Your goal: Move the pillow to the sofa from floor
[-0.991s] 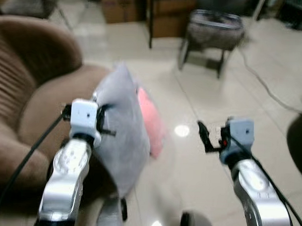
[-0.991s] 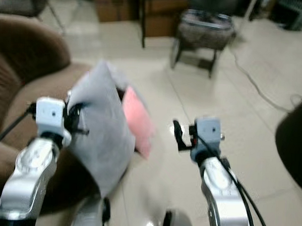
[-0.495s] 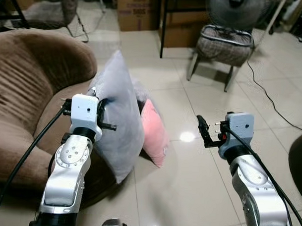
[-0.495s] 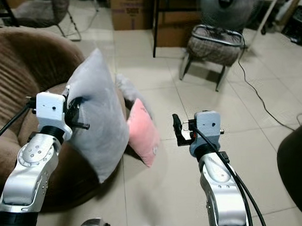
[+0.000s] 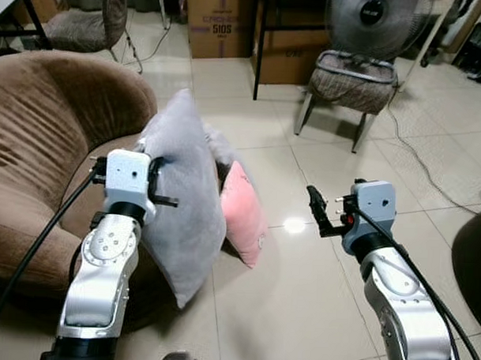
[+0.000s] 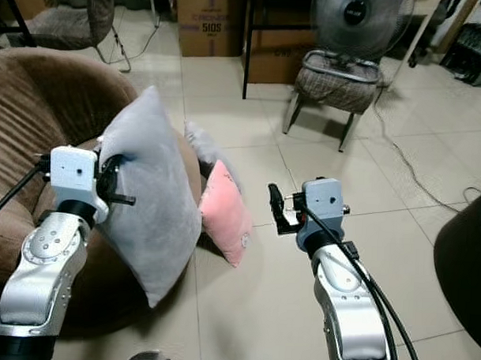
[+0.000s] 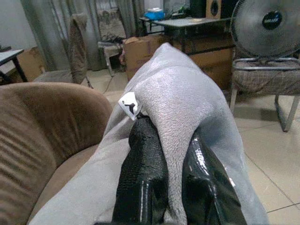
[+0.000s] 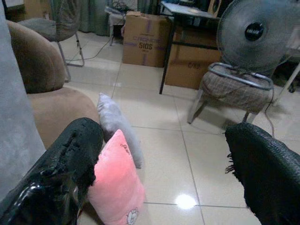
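Pillows: we count 3 – 1 big grey pillow (image 5: 184,202) held up in the air, 1 pink pillow (image 5: 243,213) on the floor, 1 smaller grey pillow (image 8: 117,126) leaning just behind the pink one.
Grey pillow look: plush, soft fabric, squarish w/ pointed corners, small white tag (image 7: 130,104) at the seam; hangs tilted, top corner up, bottom corner near the floor (image 5: 300,293).
Grey pillow place: off the floor, beside the front edge of the brown sofa (image 5: 44,157), partly over its seat.
Left gripper (image 7: 168,173): clenched on the grey pillow – a fold of fabric sits pinched betw. its 2 black fingers (image 7: 143,183).
Right gripper (image 5: 318,216): released, fingers spread wide, holding nothing; it hovers over the floor tiles, well apart from the pillows.
Pink pillow look: stands on edge, small print near its lower corner; too small for us to read.
Chairs: we count 3 – 1 by the fan (image 5: 371,19), 1 far back left (image 5: 88,21), 1 at the back by the curtain.
Cardboard boxes: 3, at the back (image 5: 222,25).
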Tool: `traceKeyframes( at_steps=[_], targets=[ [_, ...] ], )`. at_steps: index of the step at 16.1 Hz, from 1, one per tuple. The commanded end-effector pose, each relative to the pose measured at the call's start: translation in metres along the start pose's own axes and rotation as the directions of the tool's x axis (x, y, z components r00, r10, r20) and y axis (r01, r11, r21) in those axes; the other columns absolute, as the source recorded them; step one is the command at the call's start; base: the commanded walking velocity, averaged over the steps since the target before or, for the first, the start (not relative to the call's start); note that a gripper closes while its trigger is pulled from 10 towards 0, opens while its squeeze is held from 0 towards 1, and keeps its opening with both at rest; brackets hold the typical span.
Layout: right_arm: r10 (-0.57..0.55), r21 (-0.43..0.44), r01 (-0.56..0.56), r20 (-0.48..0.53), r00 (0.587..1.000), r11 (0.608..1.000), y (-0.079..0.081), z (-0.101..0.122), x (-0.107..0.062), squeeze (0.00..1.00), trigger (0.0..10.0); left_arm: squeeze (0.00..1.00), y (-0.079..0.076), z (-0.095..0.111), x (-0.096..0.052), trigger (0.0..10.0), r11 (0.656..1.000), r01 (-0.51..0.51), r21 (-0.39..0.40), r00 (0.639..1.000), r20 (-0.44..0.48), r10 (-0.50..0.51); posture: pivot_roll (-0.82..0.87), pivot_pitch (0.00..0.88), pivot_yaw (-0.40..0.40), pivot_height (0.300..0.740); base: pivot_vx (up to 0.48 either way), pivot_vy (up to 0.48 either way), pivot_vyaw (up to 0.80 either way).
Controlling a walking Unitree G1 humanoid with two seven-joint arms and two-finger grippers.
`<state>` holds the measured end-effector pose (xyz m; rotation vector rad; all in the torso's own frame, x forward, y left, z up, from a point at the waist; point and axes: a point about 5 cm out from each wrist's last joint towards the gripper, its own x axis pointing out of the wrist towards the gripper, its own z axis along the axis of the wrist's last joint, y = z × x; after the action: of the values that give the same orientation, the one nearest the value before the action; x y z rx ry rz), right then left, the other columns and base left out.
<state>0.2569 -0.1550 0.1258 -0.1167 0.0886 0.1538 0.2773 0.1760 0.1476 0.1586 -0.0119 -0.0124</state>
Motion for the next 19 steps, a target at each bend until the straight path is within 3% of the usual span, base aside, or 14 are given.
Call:
traceKeyframes(
  at_steps=[1, 5, 9, 13, 15, 19],
  targets=[
    [0.012, -0.028, -0.011, 0.020, 1.000, 1.000, -0.001, 0.004, 0.002, 0.00, 10.0, 0.00, -0.002, 0.017, 0.002, 10.0, 1.000, 0.015, 0.006, 0.996, 0.084, -0.015, 0.02, 0.000, -0.005, 0.740, 0.334, 0.000, 0.00],
    [-0.021, -0.048, 0.024, 0.046, 0.999, 0.999, -0.006, 0.008, 0.004, 0.00, 10.0, 0.00, -0.003, 0.011, 0.000, 10.0, 0.999, 0.035, 0.018, 0.997, 0.063, -0.036, 0.02, 0.000, 0.004, 0.740, 0.336, 0.000, 0.80],
    [-0.044, -0.050, 0.047, 0.056, 0.997, 0.998, -0.015, 0.011, 0.008, 0.00, 10.0, 0.00, -0.003, 0.011, 0.001, 10.0, 0.999, 0.031, 0.018, 0.998, 0.063, -0.032, 0.02, 0.000, -0.004, 0.740, 0.334, 0.000, 0.00],
    [0.083, -0.086, -0.080, 0.033, 0.996, 0.993, 0.001, 0.008, 0.011, 0.00, 10.0, 0.00, 0.000, 0.010, -0.002, 10.0, 1.000, 0.012, 0.021, 0.998, 0.062, -0.013, 0.03, 0.000, -0.020, 0.740, 0.335, 0.000, 0.73],
    [0.081, -0.086, -0.078, 0.029, 0.996, 0.993, 0.001, 0.006, 0.011, 0.00, 10.0, 0.00, 0.001, 0.010, -0.003, 10.0, 1.000, 0.007, 0.021, 0.998, 0.060, -0.008, 0.04, 0.000, -0.020, 0.740, 0.337, 0.000, 0.80],
    [0.080, -0.097, -0.079, 0.013, 0.997, 0.992, -0.002, 0.002, 0.013, 0.00, 10.0, 0.00, -0.001, 0.010, -0.002, 10.0, 1.000, 0.016, 0.022, 0.998, 0.057, -0.017, 0.04, 0.000, -0.017, 0.740, 0.335, 0.000, 0.00]
  ],
)
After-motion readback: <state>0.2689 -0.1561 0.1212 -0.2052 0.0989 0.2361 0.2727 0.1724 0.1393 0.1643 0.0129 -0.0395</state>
